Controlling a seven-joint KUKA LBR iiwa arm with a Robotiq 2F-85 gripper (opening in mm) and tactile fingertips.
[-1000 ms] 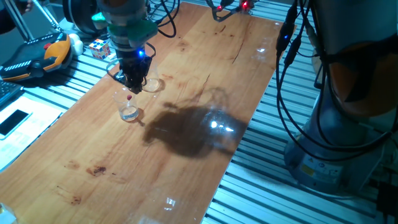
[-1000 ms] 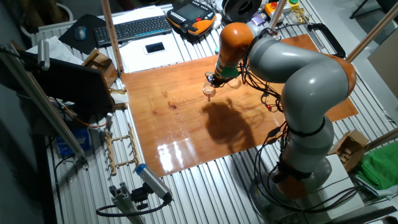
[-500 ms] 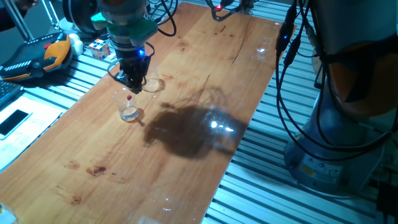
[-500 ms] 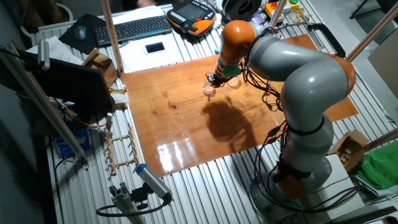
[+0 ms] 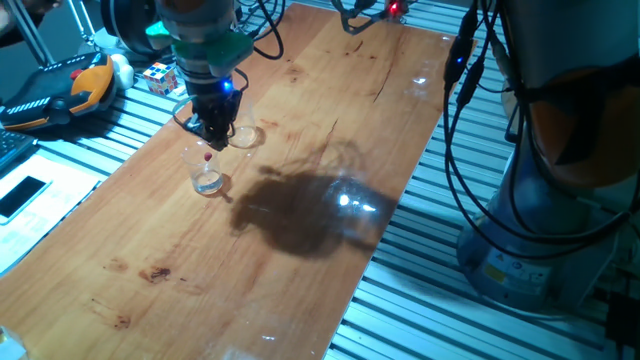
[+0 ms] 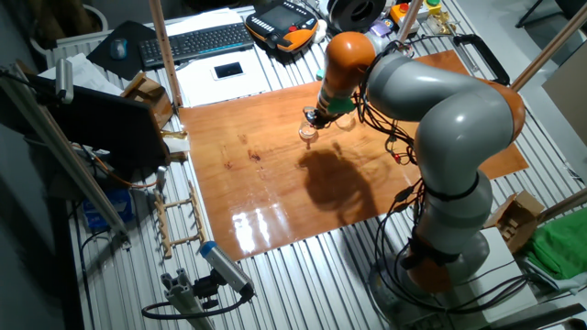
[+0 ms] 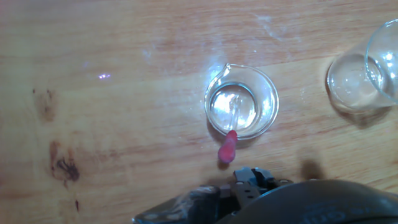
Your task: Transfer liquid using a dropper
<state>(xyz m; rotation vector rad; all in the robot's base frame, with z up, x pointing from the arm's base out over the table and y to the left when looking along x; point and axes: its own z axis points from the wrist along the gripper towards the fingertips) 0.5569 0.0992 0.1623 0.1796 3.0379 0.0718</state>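
The dropper stands in a small clear glass cup (image 7: pixel 241 109), its thin tube in the faint clear liquid (image 7: pixel 233 107) and its red bulb (image 7: pixel 227 147) leaning over the near rim. In one fixed view the bulb (image 5: pixel 207 157) shows just above the cup (image 5: pixel 208 181). My gripper (image 5: pixel 214 138) hangs a little above the bulb, apart from it, fingers together and holding nothing. In the other fixed view the gripper (image 6: pixel 312 118) sits over the cup (image 6: pixel 307 137). In the hand view only the gripper's tip (image 7: pixel 254 179) shows at the bottom edge.
A second clear glass cup lies just beyond the cup; it shows at the right edge of the hand view (image 7: pixel 367 68). A puzzle cube (image 5: pixel 160 77), an orange pendant (image 5: pixel 70 90) and a phone (image 5: pixel 22 195) lie left of the wooden board (image 5: pixel 330 150).
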